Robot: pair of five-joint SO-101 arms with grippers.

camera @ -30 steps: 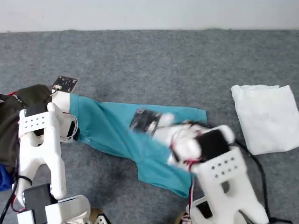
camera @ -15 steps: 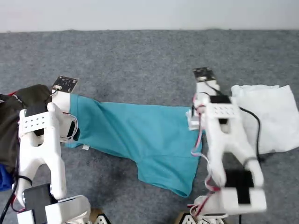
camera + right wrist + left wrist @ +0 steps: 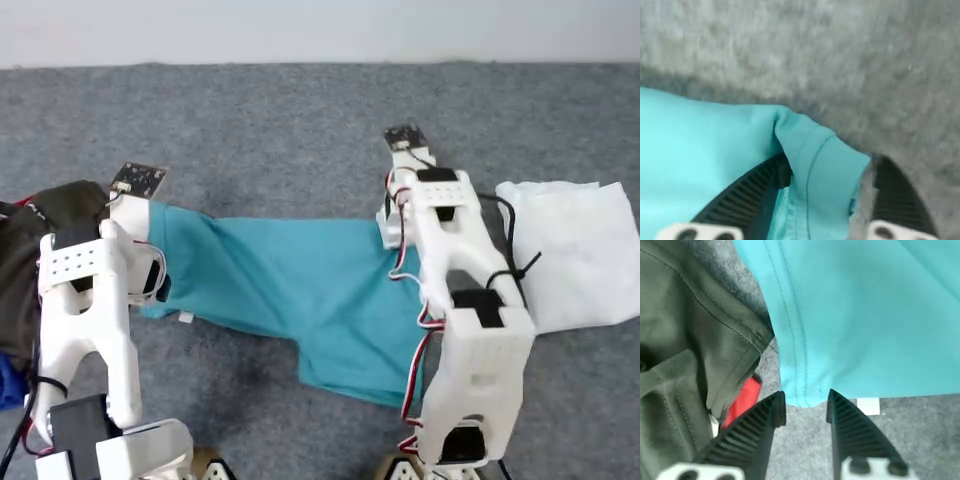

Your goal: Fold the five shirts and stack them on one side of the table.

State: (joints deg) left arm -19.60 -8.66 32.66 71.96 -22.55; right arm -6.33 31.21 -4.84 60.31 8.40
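Currently: teal shirt (image 3: 290, 290) lies spread on the grey carpeted table (image 3: 300, 120), centre of the high view. Its long axis runs left-right across the frame, with a lower lobe hanging toward the bottom centre.

1. Left gripper (image 3: 806, 405) is at the shirt's left end, mid-left of the high view. Its jaws stand part open with the stitched hem corner between the tips. I read this as not yet clamped on the cloth. A small white label (image 3: 868, 405) shows just beside the tips.
2. Right gripper (image 3: 834, 165) is at the shirt's upper right corner, right of centre in the high view. Its jaws are well apart and straddle a bunched fold of hem. One jaw is tucked against the cloth, and a strip of carpet shows between the cloth and the other jaw. Not yet gripping.

The key relation is that each arm sits at 1 end of the long axis, so the shirt lies between the 2 tools. The right arm is the nearer one to the free corner.

Judgement: the next move calls for the right jaws to close on that fold. The risk is catching only 1 layer, or the fold slipping out.

Other items: 1 folded white shirt (image 3: 570, 250) at right, apart from the teal one. A dark olive garment (image 3: 685, 340) and a red item (image 3: 742, 400) are heaped at the left edge, touching the teal hem.
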